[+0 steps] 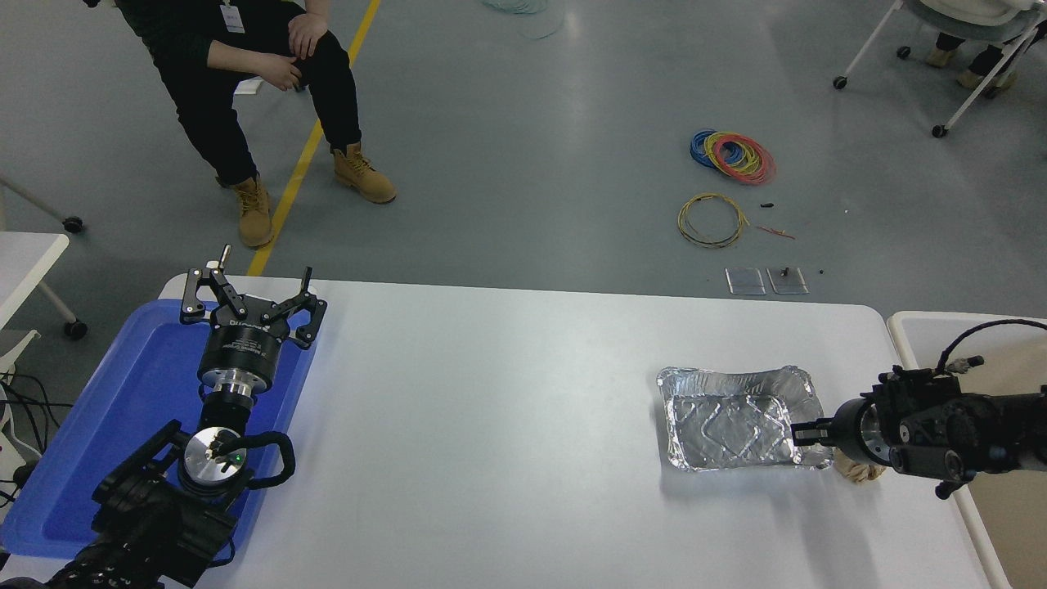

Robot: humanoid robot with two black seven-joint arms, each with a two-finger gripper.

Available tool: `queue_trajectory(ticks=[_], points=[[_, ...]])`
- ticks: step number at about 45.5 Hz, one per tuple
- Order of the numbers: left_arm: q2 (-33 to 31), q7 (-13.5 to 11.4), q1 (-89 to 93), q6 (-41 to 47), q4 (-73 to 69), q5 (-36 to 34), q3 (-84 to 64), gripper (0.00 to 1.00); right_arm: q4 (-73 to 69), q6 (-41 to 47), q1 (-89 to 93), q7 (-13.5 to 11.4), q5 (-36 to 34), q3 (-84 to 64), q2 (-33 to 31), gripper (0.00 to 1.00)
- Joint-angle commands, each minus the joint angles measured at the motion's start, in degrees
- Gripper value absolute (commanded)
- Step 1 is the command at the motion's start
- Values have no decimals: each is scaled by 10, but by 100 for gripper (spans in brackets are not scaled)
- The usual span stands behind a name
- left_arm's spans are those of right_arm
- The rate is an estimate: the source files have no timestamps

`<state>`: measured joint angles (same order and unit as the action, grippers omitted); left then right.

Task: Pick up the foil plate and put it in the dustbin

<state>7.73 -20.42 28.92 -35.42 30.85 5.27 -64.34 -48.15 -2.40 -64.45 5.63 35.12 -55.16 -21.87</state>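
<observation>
Foil plate gripped at its right rim

The foil plate (740, 419) is held on the white desk (507, 425) by the right tool (806, 431), pinched narrow; the dustbin (1002, 499) is seen beside it. The left tool (249, 296) is parked wide apart over the blue tray (123, 393).

We note a shiny silver rectangular foil plate (740, 419) with crinkled rim and embossed bottom, lower right of centre. The large white-rimmed dustbin (906, 340) with tan inside sits at the right edge.

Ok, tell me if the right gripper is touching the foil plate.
Touching. The head view shows the right gripper with its fingertips at the foil plate's right rim, no gap visible.
</observation>
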Motion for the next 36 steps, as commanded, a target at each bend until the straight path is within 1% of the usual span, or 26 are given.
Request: queue_trajectory(ticks=[1, 23, 31, 36], points=[[-1, 0, 0, 0, 0, 0, 0, 100, 6, 0, 2, 1, 3, -2, 1, 0], [-1, 0, 0, 0, 0, 0, 0, 100, -1, 9, -13, 2, 1, -2, -4, 0], [-1, 0, 0, 0, 0, 0, 0, 100, -15, 27, -43, 12, 1, -4, -19, 0], [0, 0, 0, 0, 0, 0, 0, 100, -30, 51, -70, 14, 0, -4, -31, 0]])
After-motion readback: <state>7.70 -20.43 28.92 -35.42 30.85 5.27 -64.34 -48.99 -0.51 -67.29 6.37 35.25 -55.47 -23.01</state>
